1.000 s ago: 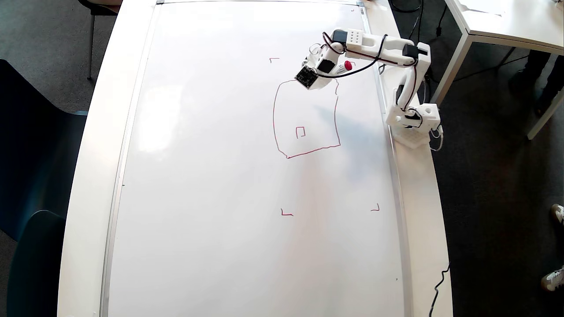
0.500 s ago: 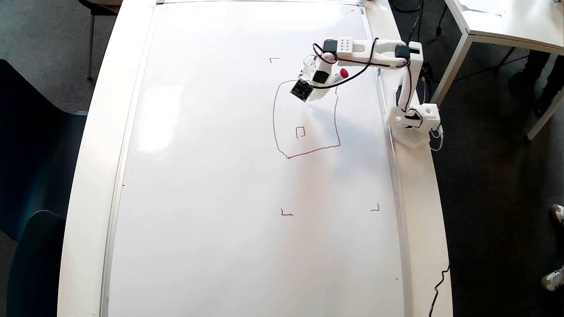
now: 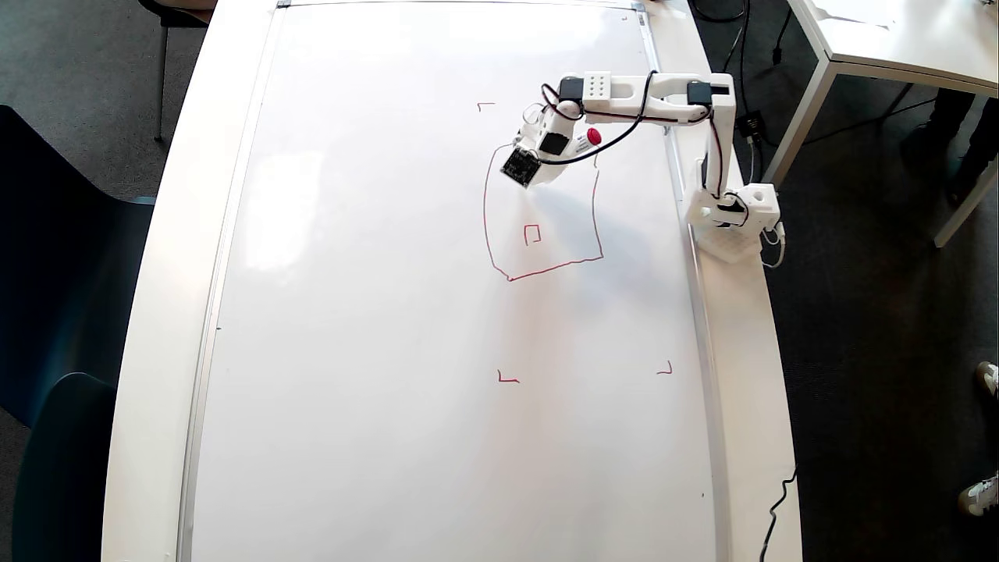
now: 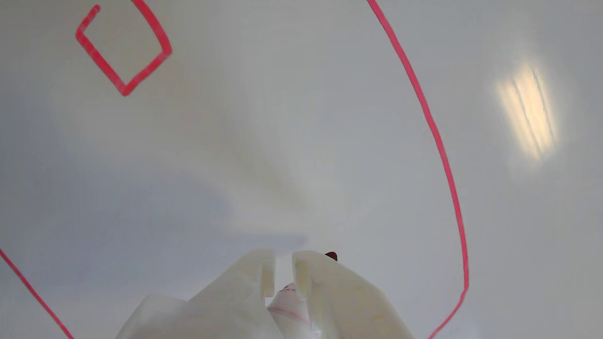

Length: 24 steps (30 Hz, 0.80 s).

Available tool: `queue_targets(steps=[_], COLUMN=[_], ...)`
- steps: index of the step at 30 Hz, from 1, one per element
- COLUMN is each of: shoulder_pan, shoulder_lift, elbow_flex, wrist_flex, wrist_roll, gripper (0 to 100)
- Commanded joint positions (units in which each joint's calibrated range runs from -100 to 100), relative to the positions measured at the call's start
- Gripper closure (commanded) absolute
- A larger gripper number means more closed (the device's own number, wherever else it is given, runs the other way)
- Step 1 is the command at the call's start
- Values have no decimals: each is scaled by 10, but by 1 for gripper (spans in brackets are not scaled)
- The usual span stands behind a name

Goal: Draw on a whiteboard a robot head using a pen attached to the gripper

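Shifted toward seven o'clock since a second ago, the white printed-plastic tool (image 4: 282, 266) pinches the slim white red-capped pen (image 3: 585, 140) between its fingers, tip over the glossy silver-framed whiteboard (image 3: 375, 312) inside the red-line robot head (image 3: 485, 226) outline, its small square at five o'clock overhead.

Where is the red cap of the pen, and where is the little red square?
the pen (image 3: 593, 136), overhead view, on its red cap beside the gripper (image 3: 535, 168).
little square of the robot head (image 3: 532, 234), overhead view, on its red outline inside the big shape.
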Motion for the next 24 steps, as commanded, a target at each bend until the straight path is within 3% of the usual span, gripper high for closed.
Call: queue_targets(steps=[1,24], shoulder_pan=[-5,-13], shoulder_lift=[-5,-5], elbow_flex=[-14,48], wrist_flex=[-3,-2], wrist_roll=[-15,-31], gripper=[99,99])
